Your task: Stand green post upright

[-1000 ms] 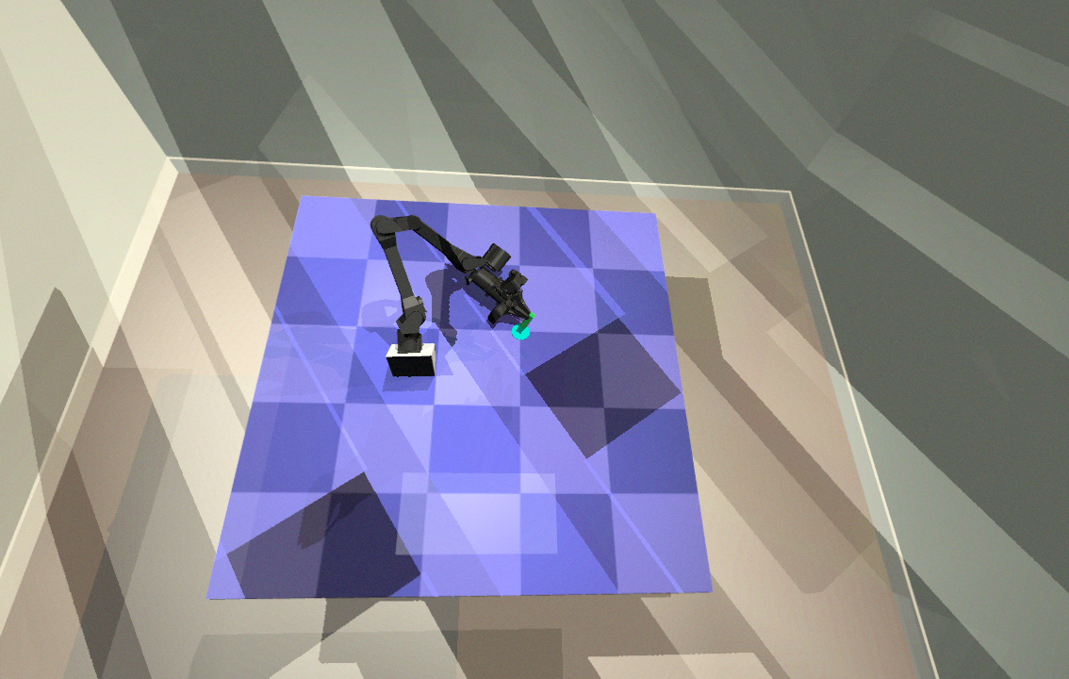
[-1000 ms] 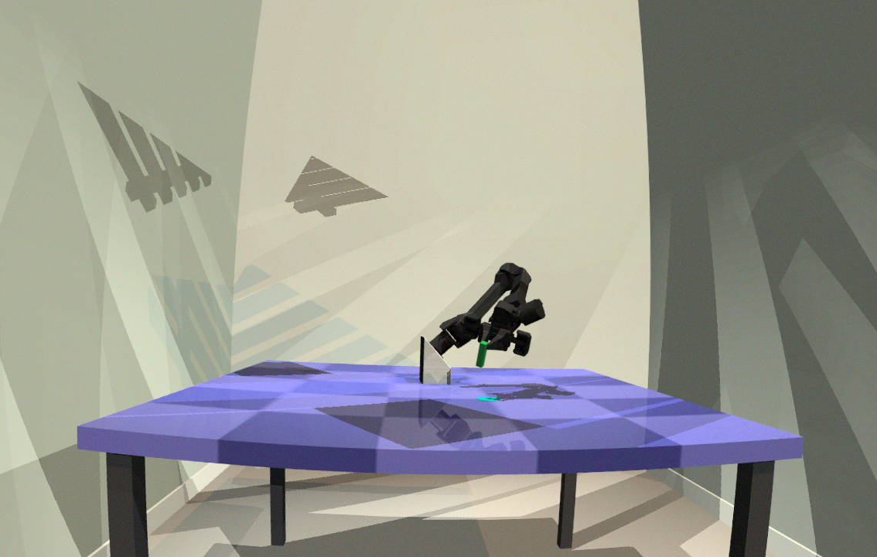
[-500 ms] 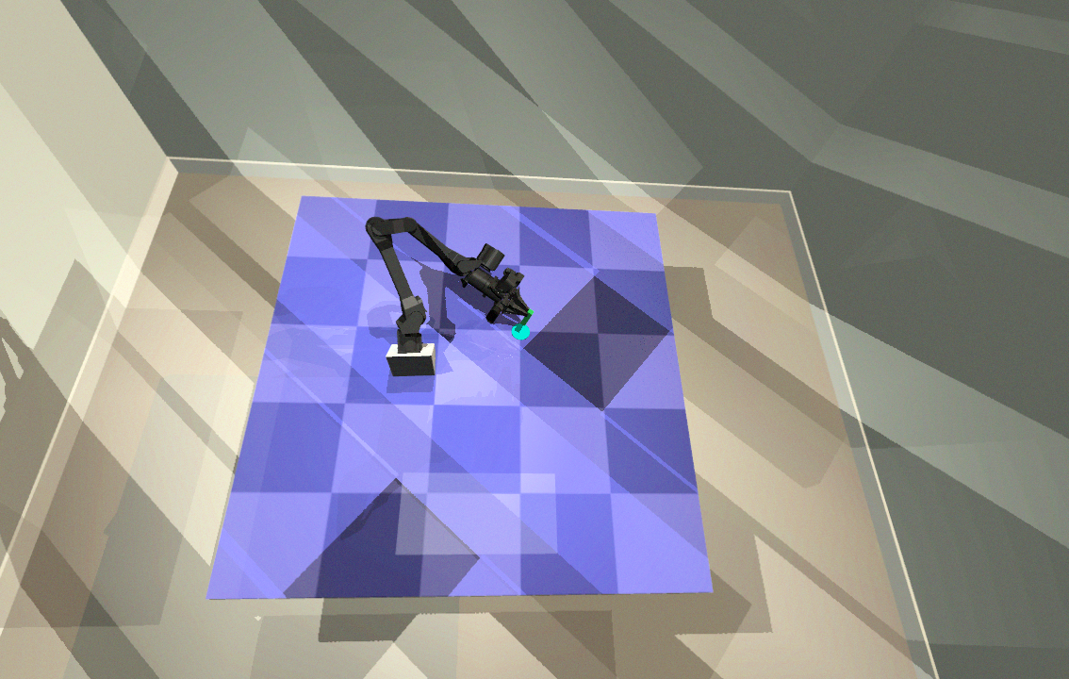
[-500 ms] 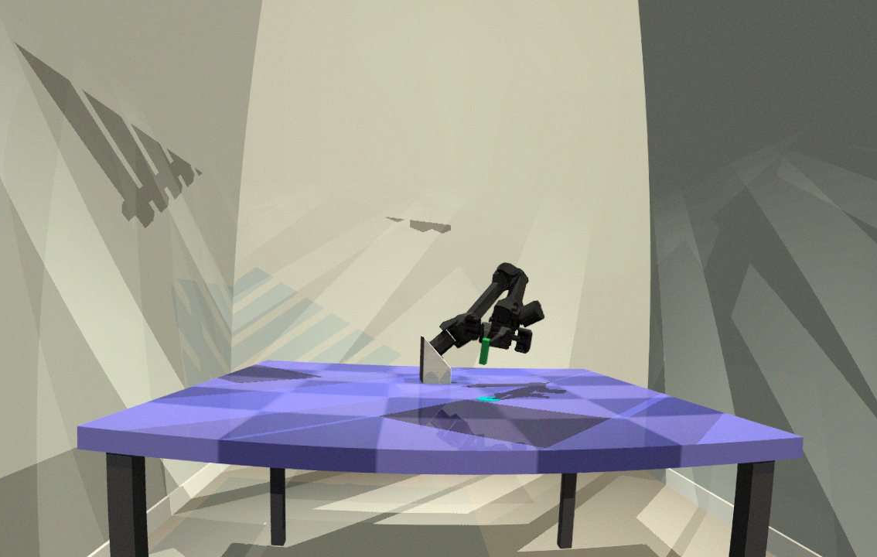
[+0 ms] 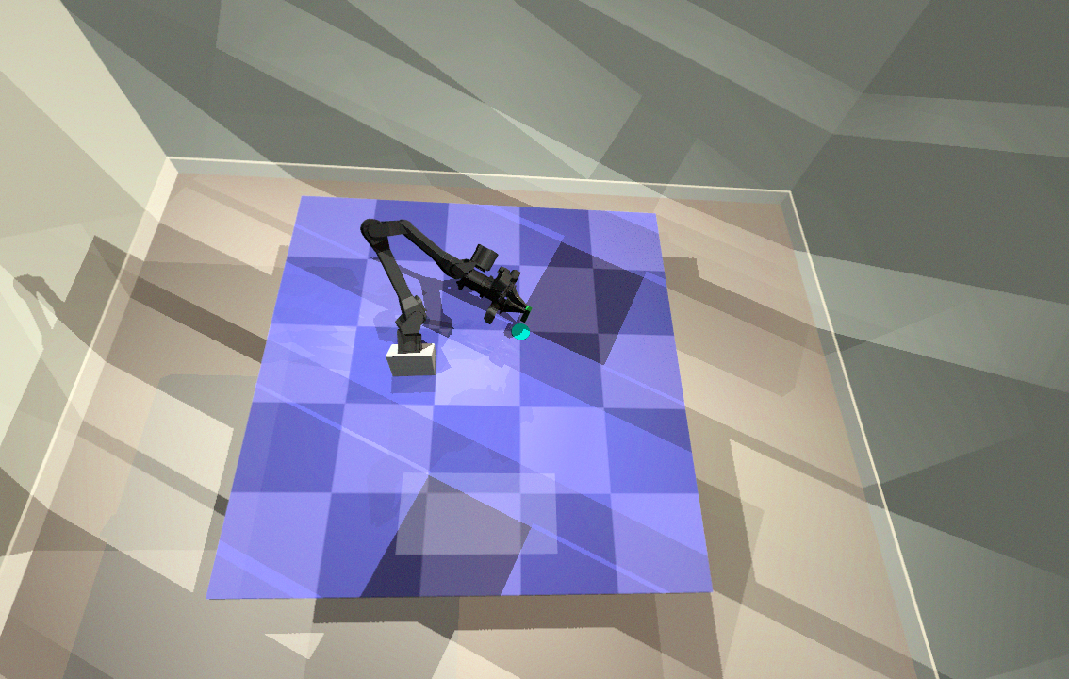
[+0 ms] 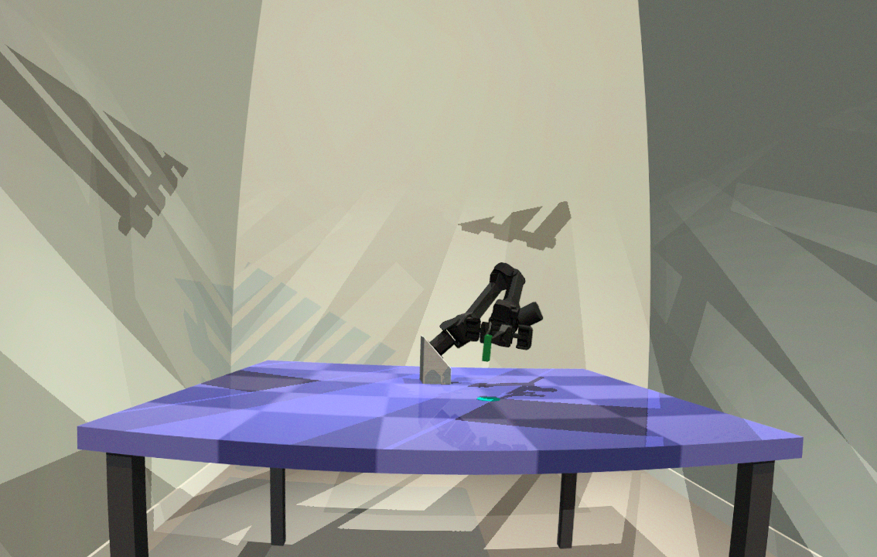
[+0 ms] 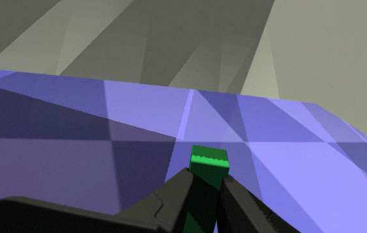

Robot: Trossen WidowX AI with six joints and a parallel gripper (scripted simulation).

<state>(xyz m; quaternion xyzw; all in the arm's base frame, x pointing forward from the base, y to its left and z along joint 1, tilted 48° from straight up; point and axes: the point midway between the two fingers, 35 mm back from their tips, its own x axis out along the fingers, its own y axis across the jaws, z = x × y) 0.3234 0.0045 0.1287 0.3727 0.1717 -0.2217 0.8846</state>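
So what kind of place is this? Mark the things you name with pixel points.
Probably a robotics test area: a black arm (image 5: 388,270) (image 6: 482,305) mounted on a checkered blue table (image 5: 470,447) (image 6: 303,429) (image 7: 293,168), a green post (image 5: 526,309) (image 6: 486,348) (image 7: 210,160) in its jaws, and a cyan circle (image 5: 520,331) (image 6: 488,398) marked on the tabletop.
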